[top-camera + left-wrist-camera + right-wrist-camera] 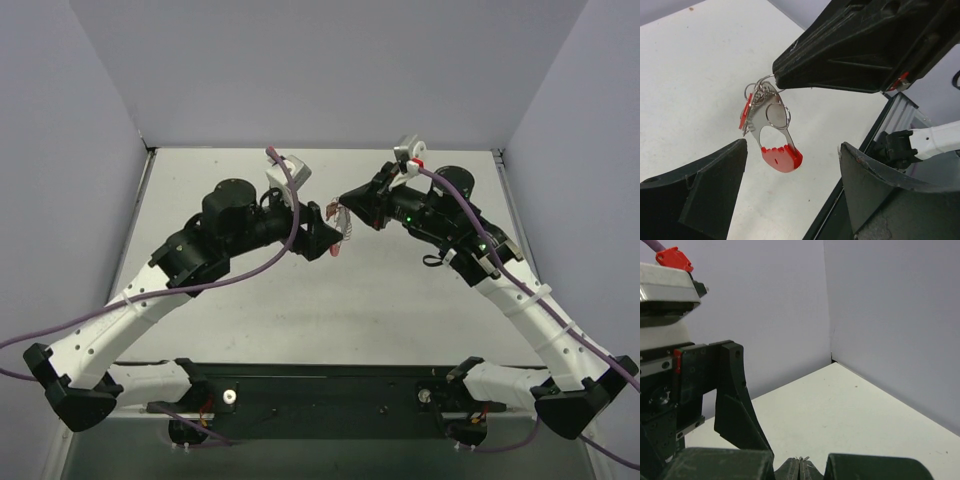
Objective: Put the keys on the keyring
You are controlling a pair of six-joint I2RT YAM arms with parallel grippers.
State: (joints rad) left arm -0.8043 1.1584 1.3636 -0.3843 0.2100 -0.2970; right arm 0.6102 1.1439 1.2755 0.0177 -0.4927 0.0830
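Keyring [761, 97] hangs in air over counter [685, 75], between arms. Left jaws wide apart, holding nothing. Key with red tag [782, 157] dangles from ring, looks hooked on. Right jaws pinched shut on ring. Next, likely: pass bunch to left gripper.

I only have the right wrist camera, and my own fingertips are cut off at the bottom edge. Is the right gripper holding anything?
Observer: Yes. The left wrist view shows the right gripper pinching the top of the bunch of keys, which dangles below it.
Operator: Is the left gripper gripping the bunch too?
Observer: No. The left gripper is open, with a finger on either side of the bunch, neither touching it.
Operator: Is the bunch resting on the table?
Observer: No. It hangs clear of the table, with the key with the red tag lowest.
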